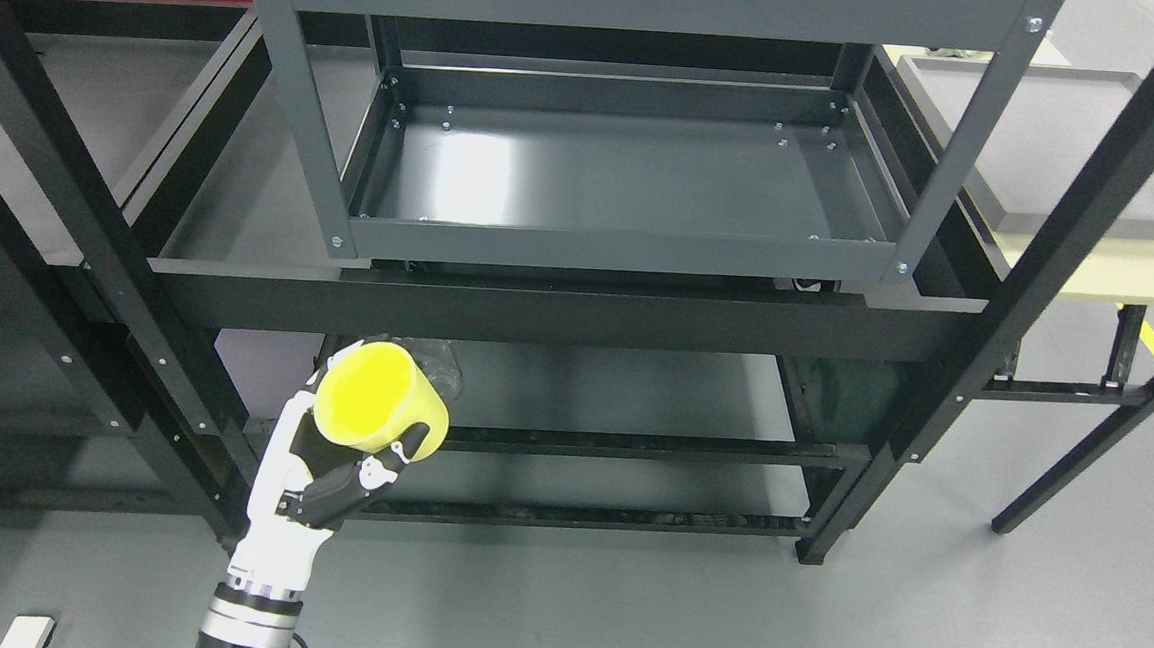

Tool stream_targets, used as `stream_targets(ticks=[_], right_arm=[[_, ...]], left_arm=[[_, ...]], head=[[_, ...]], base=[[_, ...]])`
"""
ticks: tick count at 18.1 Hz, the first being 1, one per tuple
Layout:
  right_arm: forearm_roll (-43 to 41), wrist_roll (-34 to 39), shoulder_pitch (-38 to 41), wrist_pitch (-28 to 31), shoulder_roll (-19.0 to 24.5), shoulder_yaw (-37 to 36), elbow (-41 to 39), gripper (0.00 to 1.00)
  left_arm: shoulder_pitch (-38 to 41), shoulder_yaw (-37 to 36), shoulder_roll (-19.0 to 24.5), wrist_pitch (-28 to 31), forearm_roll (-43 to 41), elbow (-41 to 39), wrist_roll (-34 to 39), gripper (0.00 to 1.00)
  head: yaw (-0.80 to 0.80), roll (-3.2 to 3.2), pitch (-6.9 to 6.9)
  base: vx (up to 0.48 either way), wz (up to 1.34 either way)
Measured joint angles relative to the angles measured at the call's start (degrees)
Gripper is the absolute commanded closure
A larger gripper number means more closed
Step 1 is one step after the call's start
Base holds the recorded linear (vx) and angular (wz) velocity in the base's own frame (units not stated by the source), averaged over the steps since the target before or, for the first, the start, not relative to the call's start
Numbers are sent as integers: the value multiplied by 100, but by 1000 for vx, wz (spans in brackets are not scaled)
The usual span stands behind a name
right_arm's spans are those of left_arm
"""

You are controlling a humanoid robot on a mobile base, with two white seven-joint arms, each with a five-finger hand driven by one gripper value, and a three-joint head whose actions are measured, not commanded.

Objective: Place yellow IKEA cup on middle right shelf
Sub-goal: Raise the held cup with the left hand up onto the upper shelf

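Note:
My left hand point(349, 440) rises from the bottom left, white and black, with its fingers curled around a yellow cup point(381, 399). The cup is tilted, its open mouth facing up and to the left. It hangs in front of the black rack, below the dark grey tray shelf point(626, 182) of the inner unit. That shelf holds nothing. The right arm does not show.
A thick black crossbeam point(558, 313) runs just above the cup. Black uprights point(74, 193) stand at the left and slant at the right point(1064, 224). Lower rails point(630, 447) lie behind the hand. A pale table point(1101, 266) with a grey tray is at the right.

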Motion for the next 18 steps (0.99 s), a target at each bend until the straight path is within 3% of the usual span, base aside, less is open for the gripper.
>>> stream_targets(ticks=[10,18], right_arm=[[0,0,2,0,0,0,0,1],[0,0,3,0,0,0,0,0]], left_arm=[[-684,-677,0,-140,-2,-40,-298,98],[-2464,-1742,1,170,-33,-75,-317,99]], head=[[0,0,0],[0,0,0]], base=[[84,-105],[139,11]])
